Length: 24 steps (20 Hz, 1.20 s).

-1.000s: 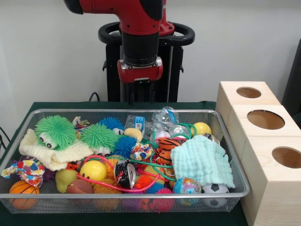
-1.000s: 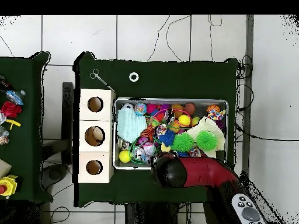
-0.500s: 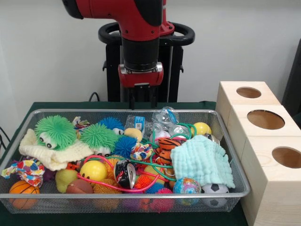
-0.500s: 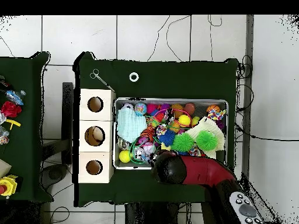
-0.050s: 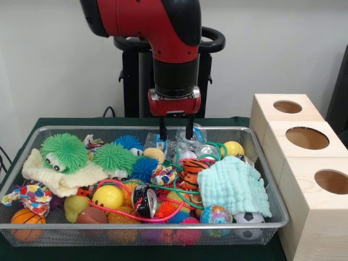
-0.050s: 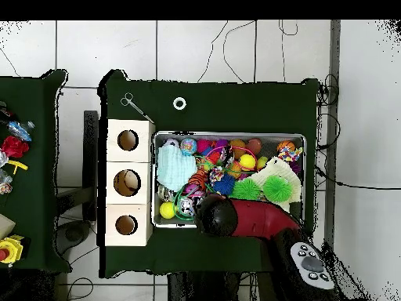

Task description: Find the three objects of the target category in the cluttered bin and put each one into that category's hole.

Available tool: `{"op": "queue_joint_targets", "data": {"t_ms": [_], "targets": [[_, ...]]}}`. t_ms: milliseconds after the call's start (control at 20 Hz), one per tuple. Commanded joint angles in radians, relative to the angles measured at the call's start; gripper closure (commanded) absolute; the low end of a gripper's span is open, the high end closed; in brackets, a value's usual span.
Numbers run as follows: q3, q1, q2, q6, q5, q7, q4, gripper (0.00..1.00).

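Observation:
A wire bin (image 5: 142, 129) holds a jumble of toys: two green spiky balls (image 5: 64, 151), a blue spiky ball (image 5: 144, 168), a yellow smiley ball (image 5: 107, 197), a basketball (image 5: 25, 217), a soccer ball (image 5: 249, 219), a tiger toy (image 5: 193, 171), a can (image 5: 145, 200) and crumpled clear bottles (image 5: 190, 142). A mint cloth (image 5: 234, 185) covers the right part. My gripper (image 5: 175, 132) hangs open and holds nothing, just above the bottles at the bin's back. In the overhead view my arm (image 6: 235, 221) hides it. The wooden box (image 5: 304, 163) with three round holes stands right of the bin.
A cream knitted cloth (image 5: 57, 178) lies under the left green ball. Pink and green cords (image 5: 163, 187) loop over the toys. In the overhead view a metal ring (image 6: 179, 103) and tongs (image 6: 135, 106) lie on the green table cover beyond the bin (image 6: 305, 168). A side table (image 6: 16, 196) carries small objects.
My arm has swung right in the front view and come down. The gripper went from behind the bin's back rim to just over the bottles inside it. The toys have not moved.

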Motion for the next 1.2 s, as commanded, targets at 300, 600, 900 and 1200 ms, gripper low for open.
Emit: {"op": "queue_joint_targets", "data": {"t_ms": [300,600,900,1200], "targets": [[-0.028,-0.033,-0.007,-0.183,0.074,0.263,0.106,0.0],[-0.067,-0.052,-0.004,-0.266,0.069,0.277,0.205,0.0],[-0.095,-0.021,0.035,-0.348,0.105,0.301,0.233,0.0],[-0.128,0.006,0.064,-0.46,0.164,0.353,0.284,0.0]]}}
